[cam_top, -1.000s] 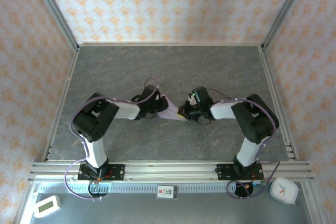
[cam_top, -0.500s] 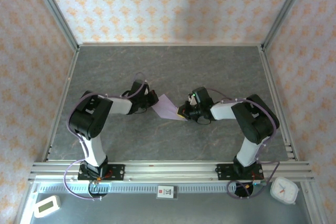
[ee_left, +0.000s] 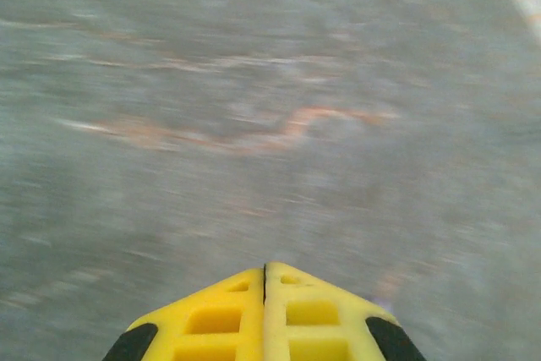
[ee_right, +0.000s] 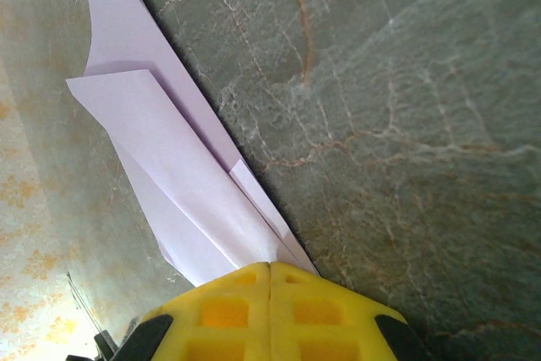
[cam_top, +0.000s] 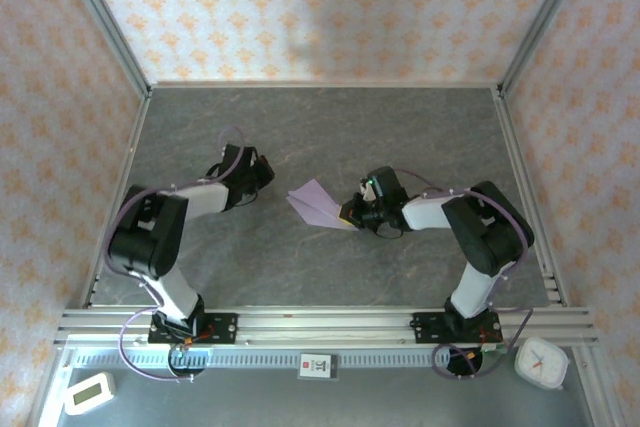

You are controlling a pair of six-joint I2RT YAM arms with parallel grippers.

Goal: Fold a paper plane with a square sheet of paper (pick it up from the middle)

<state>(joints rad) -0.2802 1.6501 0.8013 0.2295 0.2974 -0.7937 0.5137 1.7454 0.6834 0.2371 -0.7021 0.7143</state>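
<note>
Paper plane [cam_top: 318, 202]: folded lavender dart at mid-table, wide end toward the left | Right gripper [ee_right: 270, 266]: jaws clamped on its narrow end, judged to be steadying the finished fold | Left gripper [cam_top: 262, 169]: jaws together, empty, well apart over the grey marbled table [cam_top: 420, 132], just drawn back from the paper.
</note>
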